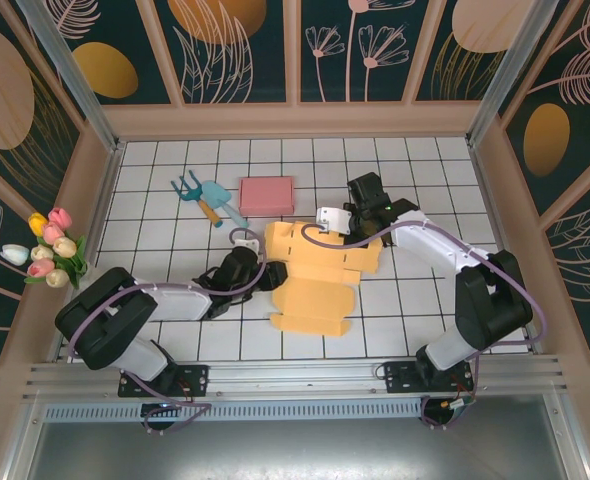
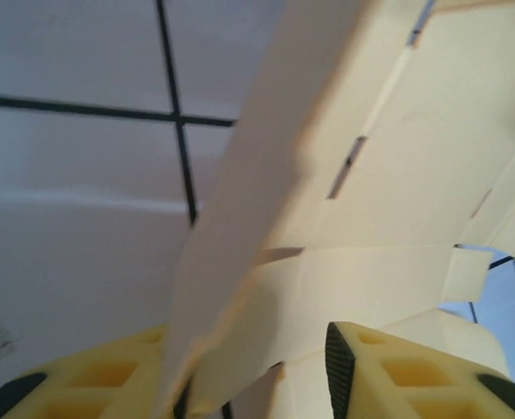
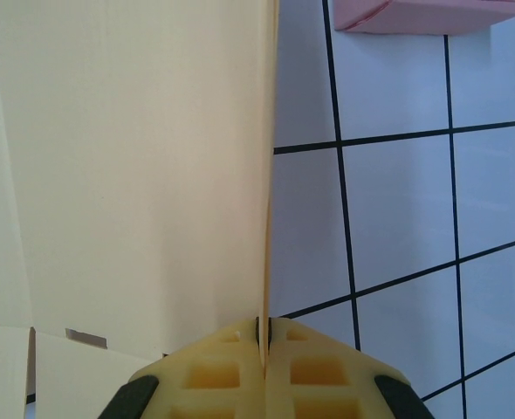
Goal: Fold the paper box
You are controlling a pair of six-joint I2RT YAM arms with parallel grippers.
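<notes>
Right pincer [image 3: 263, 330] is clamping together on the upright edge of one panel of the paper box [image 1: 320, 275], thin card pinched between the pads. Left pincer [image 2: 249, 371] is standing apart, straddling a side flap without squeezing it. Box is lying mostly unfolded mid-surface [image 1: 395, 320] between both arms, with some panels tilting up. I'm judging it light and thin. It looks stiff across panels, bending readily at scored creases, and likely buckling or tearing under hard pulls. I'm reckoning flap edges near fold lines are the best hold, not the slotted tabs.
</notes>
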